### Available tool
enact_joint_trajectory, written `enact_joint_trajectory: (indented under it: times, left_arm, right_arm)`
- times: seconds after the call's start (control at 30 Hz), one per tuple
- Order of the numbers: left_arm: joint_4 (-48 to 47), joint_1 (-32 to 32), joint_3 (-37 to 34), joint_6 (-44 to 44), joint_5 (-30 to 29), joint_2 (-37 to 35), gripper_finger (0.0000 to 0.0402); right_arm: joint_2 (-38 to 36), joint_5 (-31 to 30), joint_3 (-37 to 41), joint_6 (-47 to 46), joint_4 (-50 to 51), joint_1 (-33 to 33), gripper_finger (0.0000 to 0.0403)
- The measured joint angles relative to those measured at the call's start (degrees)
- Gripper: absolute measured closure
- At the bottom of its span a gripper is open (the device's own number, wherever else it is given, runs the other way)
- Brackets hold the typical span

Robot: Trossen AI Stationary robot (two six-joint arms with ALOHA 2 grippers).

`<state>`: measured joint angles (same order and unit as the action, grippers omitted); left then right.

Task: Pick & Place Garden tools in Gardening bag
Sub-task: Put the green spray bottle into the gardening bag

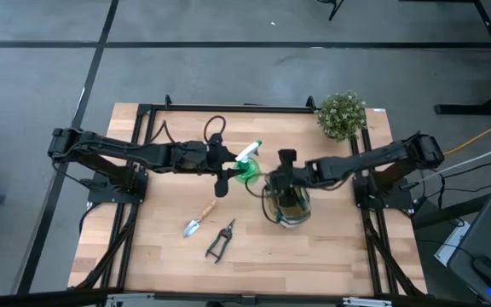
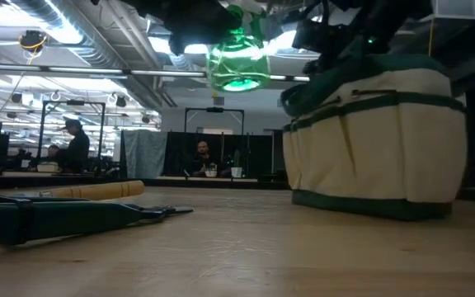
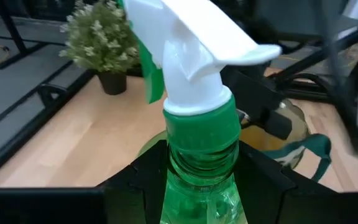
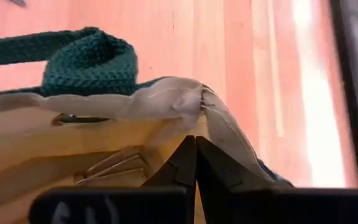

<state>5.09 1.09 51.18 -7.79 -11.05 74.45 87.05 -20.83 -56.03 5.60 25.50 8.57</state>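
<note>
The green spray bottle [image 1: 247, 168] with its white nozzle [image 3: 185, 37] hangs above the table just left of the gardening bag [image 1: 288, 205], and my left gripper [image 1: 227, 170] is shut on it. The beige bag with green trim [image 2: 373, 140] stands on the table at centre right. My right gripper [image 1: 284, 177] is shut at the far side of the bag's rim. The wooden-handled trowel [image 1: 199, 220] and the black pruning shears [image 1: 220, 240] lie flat on the table nearer the front edge. My left gripper pinches the bottle's neck [image 3: 201, 177], just below the green cap, between its two fingers [image 3: 145, 180]. The fingers come nearly level from the table's left. The bottle is lifted clear of the table, roughly upright with its nozzle on top. My right gripper has its shut fingertips [image 4: 194, 149] against the bag's beige rim [image 4: 188, 102], slanting down from the table's right. The cloth puckers there, beside the green handle [image 4: 89, 59]. Whether a layer is nipped between the fingers cannot be told. The bag stands on the table.
A bushy potted plant [image 1: 341, 115] stands at the table's far right corner. A black cable loops [image 1: 214, 128] on the far side behind the left arm. Bare wood lies along the near edge and the left side.
</note>
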Motion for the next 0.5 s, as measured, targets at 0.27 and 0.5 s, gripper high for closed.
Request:
enact_joint_trajectory:
  times: [0.27, 0.5]
  left_arm:
    - [-3.60, -0.95, 0.02, 0.47, -4.87, -6.71, 0.0249]
    - [-2.68, -0.80, 0.04, -0.08, -5.81, -8.30, 0.0250]
  right_arm:
    - [-6.72, 5.96, -0.02, -0.02, -1.08, -4.74, 0.0391]
    - [-17.40, 7.55, -0.93, -4.13, 1.39, -6.32, 0.0391]
